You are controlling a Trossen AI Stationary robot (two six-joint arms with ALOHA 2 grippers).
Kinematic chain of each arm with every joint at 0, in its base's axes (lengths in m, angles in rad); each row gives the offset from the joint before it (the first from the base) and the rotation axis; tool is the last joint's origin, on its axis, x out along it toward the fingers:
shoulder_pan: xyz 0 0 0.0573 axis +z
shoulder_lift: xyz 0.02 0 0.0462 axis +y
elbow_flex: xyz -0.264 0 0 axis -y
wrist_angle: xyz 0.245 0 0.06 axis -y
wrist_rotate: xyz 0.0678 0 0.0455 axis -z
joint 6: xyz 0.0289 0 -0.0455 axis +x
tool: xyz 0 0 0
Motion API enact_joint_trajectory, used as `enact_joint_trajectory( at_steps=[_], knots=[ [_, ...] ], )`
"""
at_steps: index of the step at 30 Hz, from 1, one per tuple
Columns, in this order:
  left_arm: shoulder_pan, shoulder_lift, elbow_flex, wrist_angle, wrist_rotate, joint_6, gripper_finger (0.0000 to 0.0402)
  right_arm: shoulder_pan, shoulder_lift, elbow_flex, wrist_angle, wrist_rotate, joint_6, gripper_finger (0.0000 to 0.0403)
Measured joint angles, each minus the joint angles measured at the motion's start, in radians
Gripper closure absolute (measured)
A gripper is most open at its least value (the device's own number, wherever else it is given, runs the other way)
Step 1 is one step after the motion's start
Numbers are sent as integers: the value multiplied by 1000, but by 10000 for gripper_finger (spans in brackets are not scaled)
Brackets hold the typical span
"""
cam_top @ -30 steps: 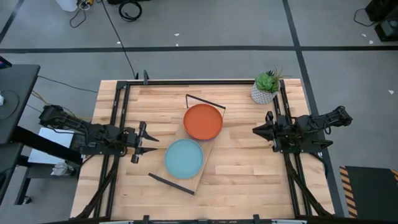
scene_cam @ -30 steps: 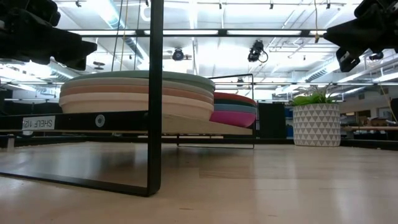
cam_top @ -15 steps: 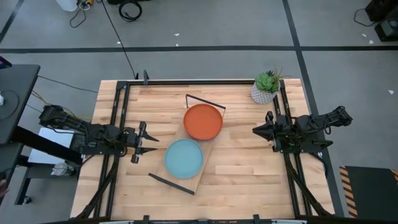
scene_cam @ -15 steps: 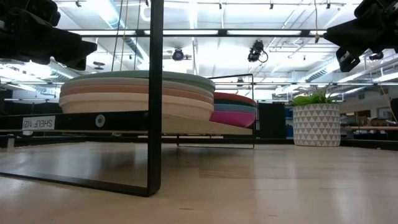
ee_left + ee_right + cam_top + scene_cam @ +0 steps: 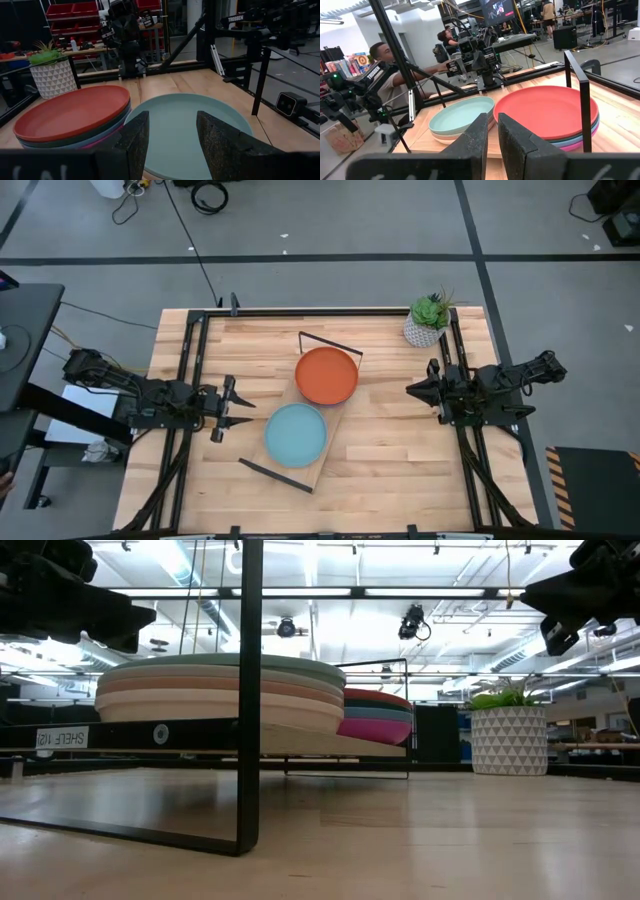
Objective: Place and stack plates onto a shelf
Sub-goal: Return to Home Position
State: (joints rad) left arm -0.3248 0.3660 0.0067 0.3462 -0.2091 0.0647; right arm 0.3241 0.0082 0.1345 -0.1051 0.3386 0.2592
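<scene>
The shelf (image 5: 336, 418), a light-wood plank with black end brackets (image 5: 329, 343), lies slantwise in the middle of the table. Two stacks of plates rest on it. The far stack has an orange plate (image 5: 326, 376) on top. The near stack is topped by a pale blue-green plate (image 5: 296, 434). In the low view the near stack (image 5: 220, 690) shows cream and salmon rims. The far stack (image 5: 375, 715) shows teal and magenta ones. My left gripper (image 5: 228, 409) hovers open at the table's left, pointing level at the stacks. My right gripper (image 5: 412, 390) hovers at the right with only a narrow gap between its fingers and nothing in it.
A white potted plant (image 5: 428, 320) stands at the table's far right corner. Black frame rails (image 5: 192, 360) run along the left and right sides. Bare wood lies in front of the shelf and to its left and right. People sit beyond the table in the right wrist view (image 5: 382, 55).
</scene>
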Motion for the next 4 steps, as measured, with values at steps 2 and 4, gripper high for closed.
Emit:
enact_joint_trajectory(
  at_steps=[2,4],
  knots=[
    [0,0,0,0,0,0,230,0,0,0,0,0,0,354],
    [0,0,0,0,0,0,230,0,0,0,0,0,0,354]
  ],
)
